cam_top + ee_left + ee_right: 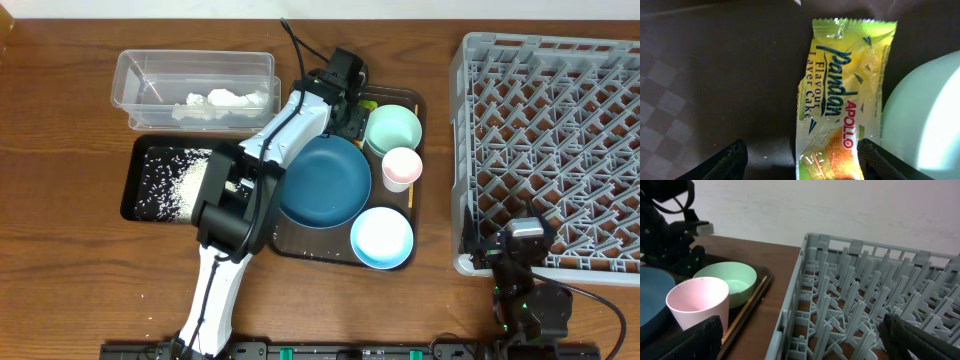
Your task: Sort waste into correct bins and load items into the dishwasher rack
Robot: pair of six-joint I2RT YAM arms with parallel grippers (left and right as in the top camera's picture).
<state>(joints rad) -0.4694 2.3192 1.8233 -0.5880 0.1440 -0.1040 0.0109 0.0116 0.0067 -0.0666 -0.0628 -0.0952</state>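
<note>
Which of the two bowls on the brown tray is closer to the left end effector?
The mint green bowl, right beside the left end effector; the light blue bowl sits at the tray's opposite end.

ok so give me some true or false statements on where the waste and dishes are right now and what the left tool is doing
1. The crumpled white tissue lies in the clear plastic rectangular tub. True.
2. The mint green bowl sits in the large light grey plastic dishwasher rack. False: it sits on the dark brown serving tray.
3. The left tool is shut on the yellow-green snack wrapper. False: its jaws stand open, and the wrapper lies flat on the serving tray.
4. White rice grains lie in the shallow black rectangular tray. True.
5. The small pink cup lies tipped over. False: it stands upright, mouth up.
</note>
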